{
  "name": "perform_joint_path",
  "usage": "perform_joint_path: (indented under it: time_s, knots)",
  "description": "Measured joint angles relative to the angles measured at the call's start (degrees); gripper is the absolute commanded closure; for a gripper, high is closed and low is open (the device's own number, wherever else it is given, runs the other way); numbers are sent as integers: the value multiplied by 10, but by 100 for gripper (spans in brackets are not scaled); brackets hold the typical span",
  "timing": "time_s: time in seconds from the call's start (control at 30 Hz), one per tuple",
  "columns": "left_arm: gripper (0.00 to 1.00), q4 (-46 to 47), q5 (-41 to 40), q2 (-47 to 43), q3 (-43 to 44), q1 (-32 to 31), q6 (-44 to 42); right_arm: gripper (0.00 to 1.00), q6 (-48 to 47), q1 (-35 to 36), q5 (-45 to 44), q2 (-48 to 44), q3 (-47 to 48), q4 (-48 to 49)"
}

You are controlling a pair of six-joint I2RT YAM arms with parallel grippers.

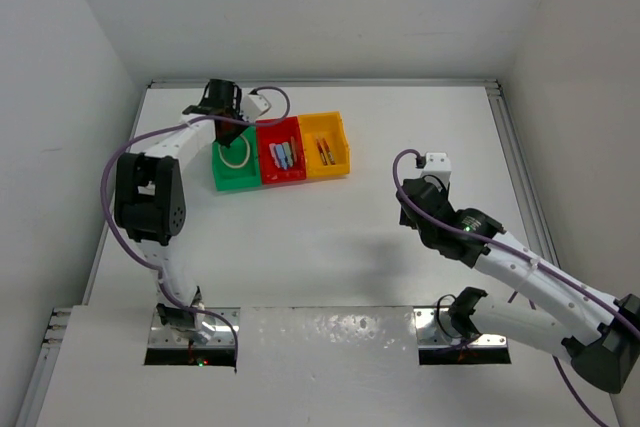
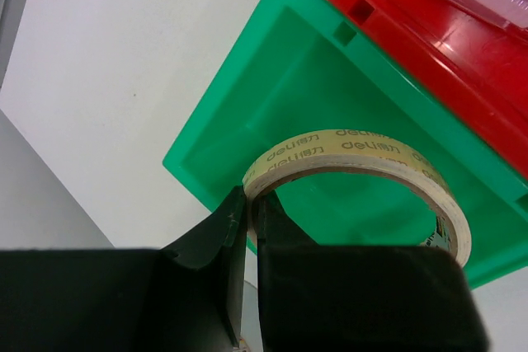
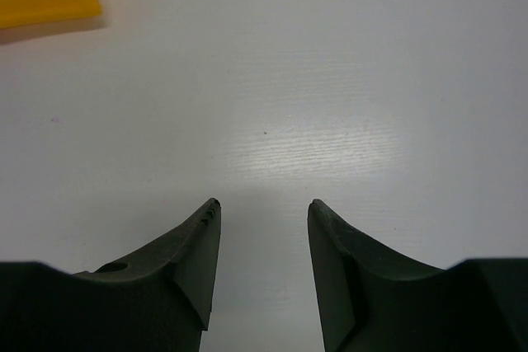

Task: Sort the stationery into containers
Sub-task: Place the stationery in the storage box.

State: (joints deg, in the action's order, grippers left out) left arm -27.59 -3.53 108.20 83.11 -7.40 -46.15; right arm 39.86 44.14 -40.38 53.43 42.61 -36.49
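Observation:
My left gripper is shut on the rim of the tape roll, holding it over the inside of the green bin; from above the tape roll shows within the green bin, under my left gripper. The red bin holds several stubby sticks, and its wall shows in the left wrist view. The yellow-orange bin holds thin red-orange pens. My right gripper is open and empty over bare table; from above it is right of the bins.
The yellow-orange bin's corner shows at the top left of the right wrist view. White walls close in the table on the left, back and right. Purple cables run along both arms.

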Motion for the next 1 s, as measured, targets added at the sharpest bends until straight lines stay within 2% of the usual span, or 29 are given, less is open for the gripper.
perform_joint_path:
  time_s: [0.03,0.17,0.2,0.23,0.27,0.37,0.67,0.73,0.83,0.93,1.0]
  knots:
    - [95,0,-2,2,0,0,0,54,-1,0,0,0,0,0]
    - [82,11,-6,18,0,-1,1,54,-2,0,-1,0,4,-1]
    - [71,12,-7,24,0,-1,1,54,-2,0,-1,0,5,-1]
    - [64,12,-8,29,0,-1,0,54,-2,0,-1,0,5,-1]
    - [64,13,-10,34,0,-2,2,54,-2,0,-1,0,5,-1]
    - [53,13,-14,41,0,-4,7,54,-2,0,-1,-2,5,-2]
    - [52,-5,4,39,35,-10,55,54,-2,0,-1,-4,5,-5]
    - [45,-15,23,31,64,-8,88,54,-2,0,-1,-4,5,-5]
    - [40,-26,59,-9,105,4,159,54,-2,0,-1,-3,5,-5]
    - [39,-26,68,-68,134,37,230,54,-2,0,-1,-4,5,-5]
    - [39,-27,62,-109,143,84,267,54,-2,0,-1,-4,5,-5]
